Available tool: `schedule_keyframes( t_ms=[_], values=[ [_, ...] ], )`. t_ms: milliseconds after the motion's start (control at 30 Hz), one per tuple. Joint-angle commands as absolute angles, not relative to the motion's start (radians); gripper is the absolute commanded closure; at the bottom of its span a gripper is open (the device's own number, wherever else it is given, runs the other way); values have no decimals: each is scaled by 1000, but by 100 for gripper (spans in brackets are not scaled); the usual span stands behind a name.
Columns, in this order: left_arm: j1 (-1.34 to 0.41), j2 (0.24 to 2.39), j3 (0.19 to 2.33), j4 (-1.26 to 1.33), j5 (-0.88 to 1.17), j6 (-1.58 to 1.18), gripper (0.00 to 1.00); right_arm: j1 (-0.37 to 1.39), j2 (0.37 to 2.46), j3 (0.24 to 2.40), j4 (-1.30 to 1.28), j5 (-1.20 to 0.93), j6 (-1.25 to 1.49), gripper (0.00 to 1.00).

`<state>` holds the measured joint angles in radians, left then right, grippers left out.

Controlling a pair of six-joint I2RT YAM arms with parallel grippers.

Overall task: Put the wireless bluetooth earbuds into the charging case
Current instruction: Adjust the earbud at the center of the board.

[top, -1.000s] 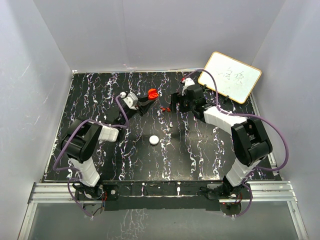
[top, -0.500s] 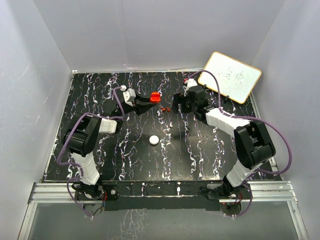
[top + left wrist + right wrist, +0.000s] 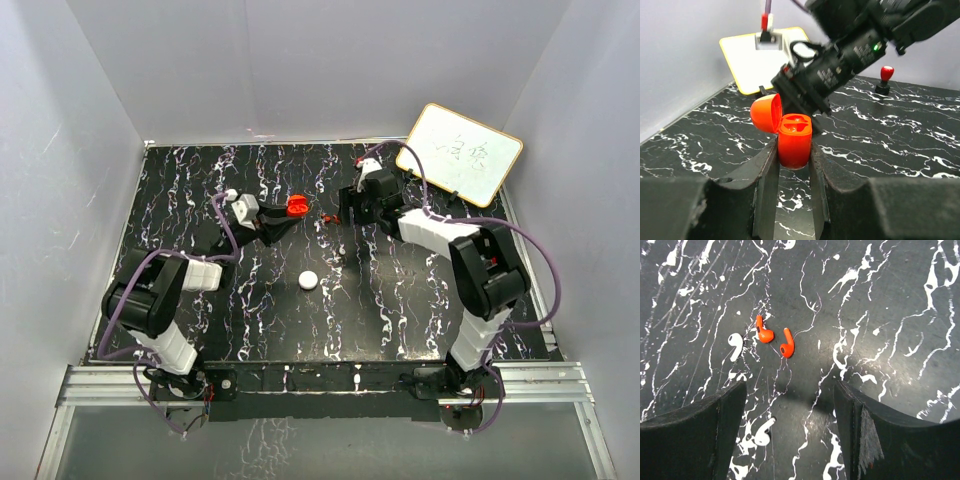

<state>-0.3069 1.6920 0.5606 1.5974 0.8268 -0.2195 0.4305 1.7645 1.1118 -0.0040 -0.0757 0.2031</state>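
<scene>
Presently, the open charging case [image 3: 794,140] is being clamped by the left pincer [image 3: 792,152] while both uninserted earbuds [image 3: 786,347] are being hovered over on the surface [image 3: 890,340] by the spread-apart right pincer [image 3: 788,390].

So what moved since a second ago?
The left hand, shut on the open red plastic charging case, carried it nearer the robot and slightly left. The right arm's elbow swung inward; the right hand hangs open over the two small red earbuds. Nothing grabbed or dropped. Earbuds, round white puck and white board stayed put.
</scene>
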Motion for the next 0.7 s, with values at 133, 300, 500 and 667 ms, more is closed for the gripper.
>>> schedule_keyframes(
  t_ms=[133,300,500,667],
  values=[
    [-302,1583,493,1789,747,-188,100,442,1912,1215,46,-42,202,34],
    [-302,1587,490,1789,754,-192,100,442,1957,1237,72,-52,193,34],
    [-303,1600,492,1789,753,-195,100,442,1991,1255,89,-59,181,37],
    [-303,1602,488,1789,752,-195,100,442,2012,1259,101,-74,182,44]
  ],
)
